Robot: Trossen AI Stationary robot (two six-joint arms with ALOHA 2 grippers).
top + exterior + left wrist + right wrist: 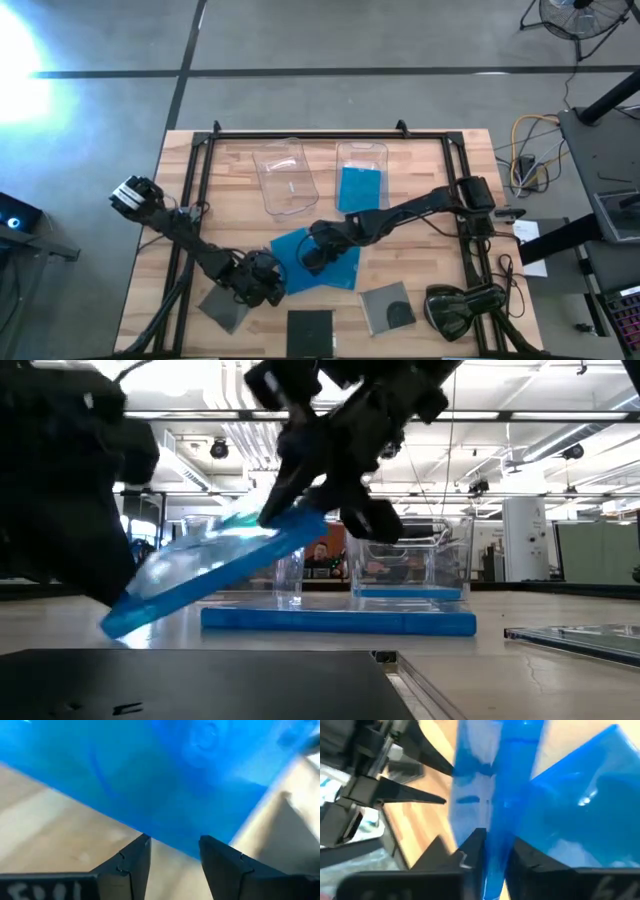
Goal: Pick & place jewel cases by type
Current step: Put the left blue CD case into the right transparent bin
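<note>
mid-table, right gripper (312,256) pinches tilted blue case (297,247).

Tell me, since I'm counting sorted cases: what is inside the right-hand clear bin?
One blue jewel case lies flat inside the right-hand clear bin. Whether another lies beneath it cannot be seen.

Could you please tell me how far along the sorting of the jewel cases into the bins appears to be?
Done: one translucent blue jewel case lies in the right clear plastic bin.

In hand: the right gripper is shut on a tilted blue case, one edge lifted off another flat blue case; the left gripper is open beside it.

Left: three dark grey cases on the wooden table; the left clear bin holds none.
</note>
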